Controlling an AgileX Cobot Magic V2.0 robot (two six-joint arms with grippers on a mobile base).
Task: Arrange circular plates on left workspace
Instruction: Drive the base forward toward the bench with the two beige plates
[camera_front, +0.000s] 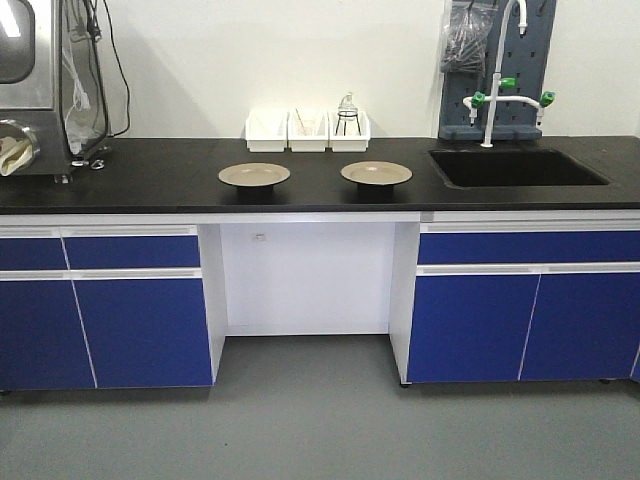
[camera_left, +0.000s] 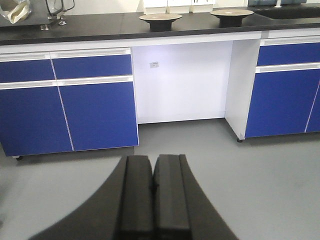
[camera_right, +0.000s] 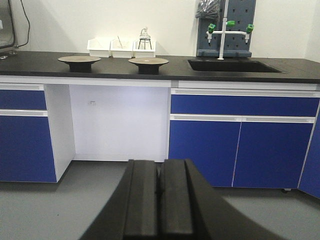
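Exterior front-facing view shows both circular plates (camera_front: 254, 175) side by side on the black countertop (camera_front: 130, 180) at twelve o'clock, well apart from my left gripper (camera_left: 152, 195) and right gripper (camera_right: 160, 200), both closed tight and empty; glossy, stiff, probably breakable, they want a firm rim pinch.

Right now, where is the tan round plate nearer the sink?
Front view: that tan round plate sits on the matte black countertop, between the other tan plate (left) and the sunken black sink (right).
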